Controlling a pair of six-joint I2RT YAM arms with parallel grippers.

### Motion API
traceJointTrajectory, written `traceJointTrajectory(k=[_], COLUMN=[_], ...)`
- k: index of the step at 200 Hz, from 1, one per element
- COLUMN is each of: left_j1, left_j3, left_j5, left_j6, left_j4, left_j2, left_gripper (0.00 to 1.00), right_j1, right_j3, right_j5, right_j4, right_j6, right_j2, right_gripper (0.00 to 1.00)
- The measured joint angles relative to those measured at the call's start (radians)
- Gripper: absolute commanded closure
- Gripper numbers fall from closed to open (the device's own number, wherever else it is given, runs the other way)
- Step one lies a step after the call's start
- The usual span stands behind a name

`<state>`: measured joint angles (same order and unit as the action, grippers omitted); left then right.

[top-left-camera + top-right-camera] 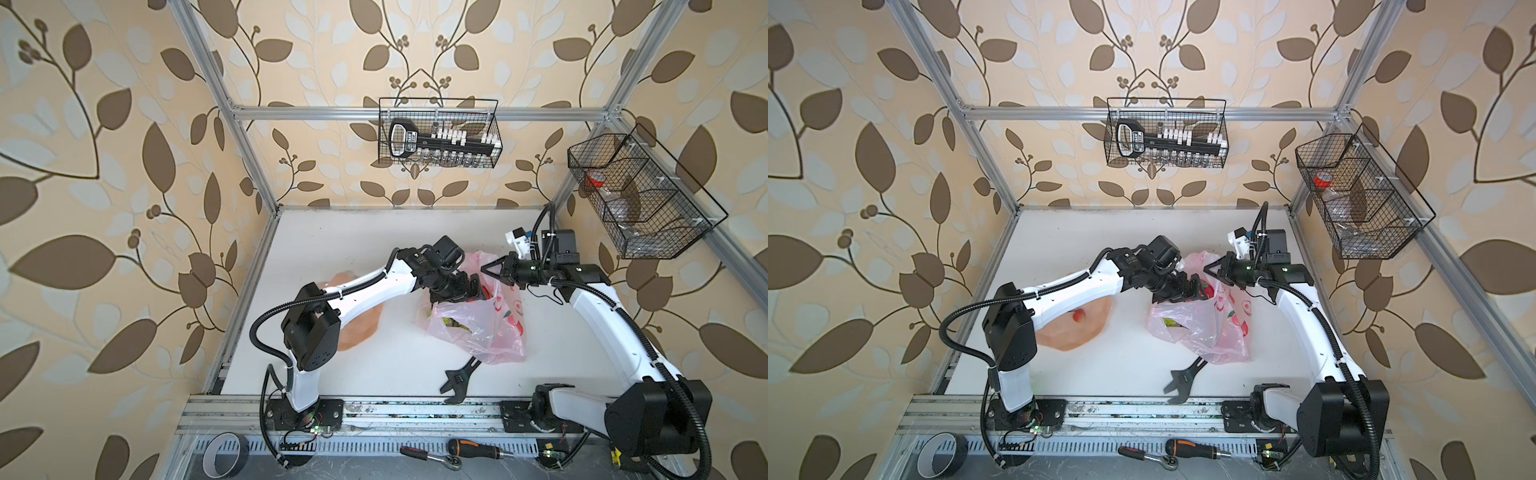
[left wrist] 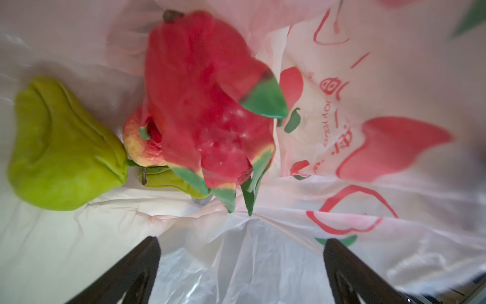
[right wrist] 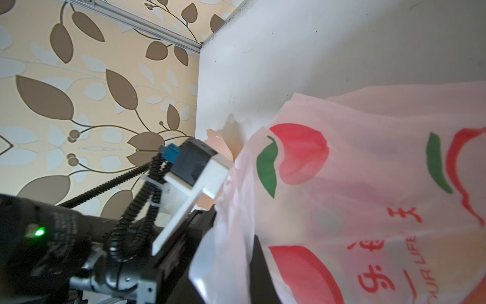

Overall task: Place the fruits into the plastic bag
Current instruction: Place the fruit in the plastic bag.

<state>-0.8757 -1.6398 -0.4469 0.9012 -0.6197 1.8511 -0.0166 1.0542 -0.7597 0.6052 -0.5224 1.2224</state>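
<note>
The pale pink plastic bag [image 1: 494, 332] [image 1: 1219, 336] stands on the white table, right of centre. My right gripper [image 1: 484, 268] [image 3: 236, 273] is shut on the bag's upper edge and holds it up. My left gripper [image 1: 476, 291] [image 2: 240, 252] is open in the bag's mouth, with only plastic between its fingers. Inside the bag lie a red dragon fruit [image 2: 210, 118] with green scales, a green piece [image 2: 63, 147] and a red-yellow fruit [image 2: 139, 150]. A red strawberry [image 1: 1079, 316] sits on the peach plate [image 1: 1088, 336], partly under the left arm.
A black adjustable wrench [image 1: 461, 378] lies just in front of the bag. Two wire baskets [image 1: 440, 133] [image 1: 640, 195] hang on the frame. A screwdriver [image 1: 473, 449], a ratchet [image 1: 432, 457] and a tape roll [image 1: 226, 453] lie beyond the front rail.
</note>
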Motion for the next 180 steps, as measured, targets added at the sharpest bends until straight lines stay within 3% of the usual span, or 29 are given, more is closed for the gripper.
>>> traceJointTrajectory(k=[77,114,180], left_j1=[0.052,0.127,0.319], left_j3=[0.001,0.04,0.248], left_j5=[0.237,0.319,0.411], left_j6=[-0.053,-0.089,-0.137], left_j4=[-0.151,-0.228,-0.341], left_j2=[-0.158,-0.251,-0.507], left_gripper=[0.01,0.01,0.01], right_j1=[0.0,0.0,0.0], right_j3=[0.002,0.014,0.019], right_j5=[0.0,-0.001,-0.001], right_j4=[0.012,0.023,0.029], right_j6=[0.009,0.011,0.013], right_j2=[0.0,0.0,0.0], right_gripper=[1.0,1.0,1.0])
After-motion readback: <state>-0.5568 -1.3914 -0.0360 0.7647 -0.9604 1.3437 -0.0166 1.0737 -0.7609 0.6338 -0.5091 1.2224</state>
